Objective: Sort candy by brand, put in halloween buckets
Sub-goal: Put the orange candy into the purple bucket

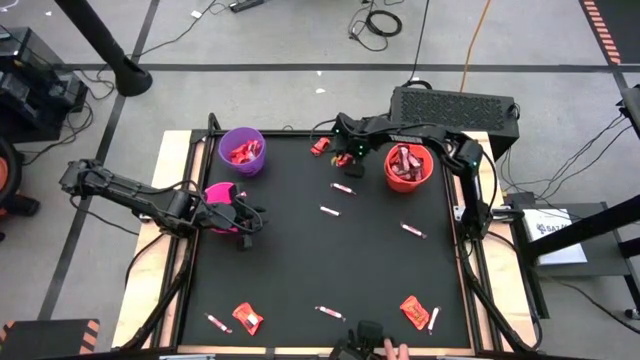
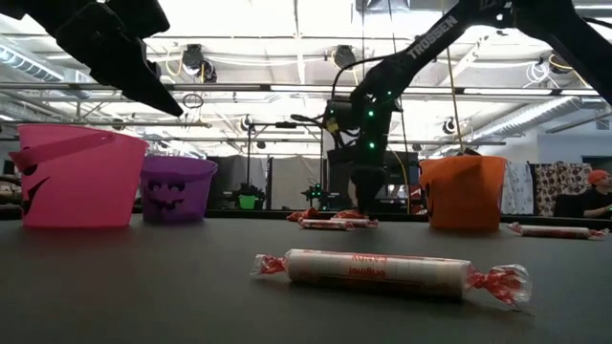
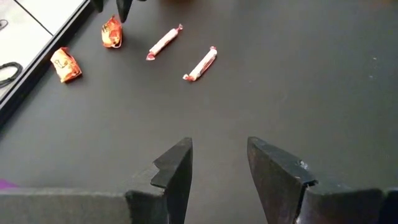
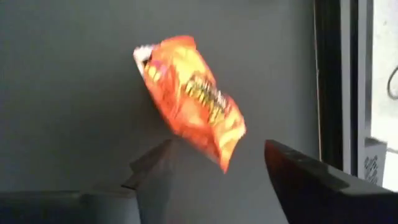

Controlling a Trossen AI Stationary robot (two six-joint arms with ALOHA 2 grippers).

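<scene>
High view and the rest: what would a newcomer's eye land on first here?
Three bright buckets on the black mat: the purple bucket and orange bucket at the far edge, the pink bucket at the left gripper. In the right wrist view, an orange-red candy packet sits just ahead of the right gripper, jaws apart.

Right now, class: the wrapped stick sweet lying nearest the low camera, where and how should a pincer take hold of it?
Take the stick sweet across its firm cylindrical middle, not its flimsy twisted ends. It lies flat on the black table, so coming straight down from above looks best, with the fingers either side of its narrow width, square to its long axis. Nothing crowds it.
</scene>
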